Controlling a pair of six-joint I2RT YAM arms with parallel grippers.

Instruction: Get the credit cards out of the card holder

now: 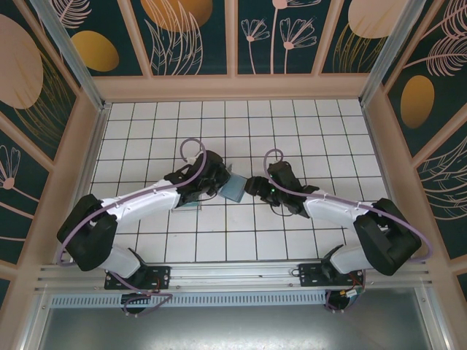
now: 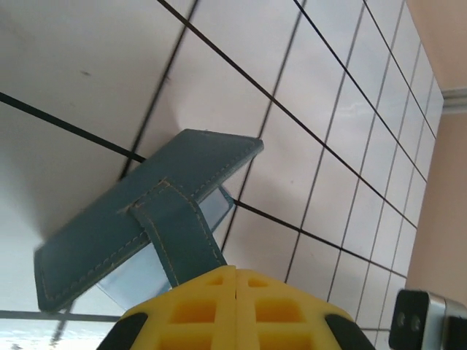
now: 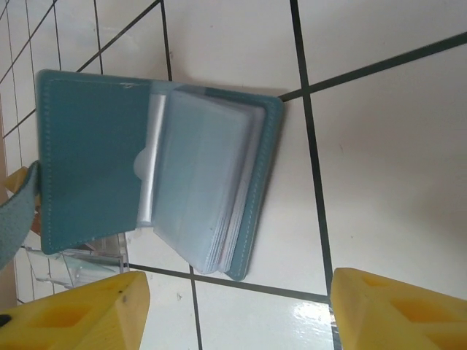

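The teal card holder [image 1: 235, 188] hangs open above the white tiles between the two arms. In the left wrist view the holder [image 2: 131, 226] has one cover raised, and its strap [image 2: 182, 237] runs in between the yellow fingers of my left gripper [image 2: 237, 271], which is shut on it. In the right wrist view the holder [image 3: 87, 160] shows a stack of clear sleeves [image 3: 204, 182] fanned open. My right gripper [image 3: 237, 281] is open, its fingertips on either side of the holder's near edge and apart from it. The credit cards are hidden. My left gripper [image 1: 219, 182] and right gripper [image 1: 252, 186] face each other across the holder.
A clear plastic piece [image 3: 73, 262] lies beside the holder's lower left corner. The tiled floor [image 1: 292, 131] is walled by pink-framed panels [image 1: 233, 86] at the back and both sides. Both arm bases [image 1: 139, 277] sit on the near rail.
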